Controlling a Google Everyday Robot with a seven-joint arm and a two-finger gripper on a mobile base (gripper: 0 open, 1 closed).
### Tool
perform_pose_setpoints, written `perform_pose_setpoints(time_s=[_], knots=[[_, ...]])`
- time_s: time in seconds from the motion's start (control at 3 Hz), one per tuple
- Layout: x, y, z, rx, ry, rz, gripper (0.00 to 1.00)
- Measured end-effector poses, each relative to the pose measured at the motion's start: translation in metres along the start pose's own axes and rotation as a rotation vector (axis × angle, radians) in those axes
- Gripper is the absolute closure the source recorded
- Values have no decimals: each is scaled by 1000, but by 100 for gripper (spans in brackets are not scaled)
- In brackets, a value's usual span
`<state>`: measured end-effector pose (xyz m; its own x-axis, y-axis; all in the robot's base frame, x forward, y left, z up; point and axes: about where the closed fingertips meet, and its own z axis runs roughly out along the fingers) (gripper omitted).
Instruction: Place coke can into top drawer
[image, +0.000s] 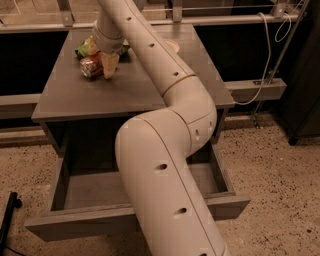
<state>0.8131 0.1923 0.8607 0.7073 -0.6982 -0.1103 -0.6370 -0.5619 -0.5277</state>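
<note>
Markings on coke can (91, 67) not readable. Gripper (106, 69) right beside can on cabinet top (100, 95); apart, not clamped. Top drawer (75, 222) open.

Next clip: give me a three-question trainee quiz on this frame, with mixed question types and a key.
1. True or false: the top drawer is pulled open.
2. Where is the coke can?
A) inside the drawer
B) on the cabinet top, beside the claw
C) on the floor
3. What green thing lies just behind the can?

Key:
1. True.
2. B.
3. The green chip bag.
</note>
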Motion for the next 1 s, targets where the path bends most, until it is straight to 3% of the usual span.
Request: perform_pose_setpoints(time_s=[0.33, 0.67, 1.0], knots=[[-6, 2, 2, 6, -56, -11, 37], [-21, 3, -18, 12, -104, -95, 62], [-27, 15, -28, -18, -113, -136, 88]])
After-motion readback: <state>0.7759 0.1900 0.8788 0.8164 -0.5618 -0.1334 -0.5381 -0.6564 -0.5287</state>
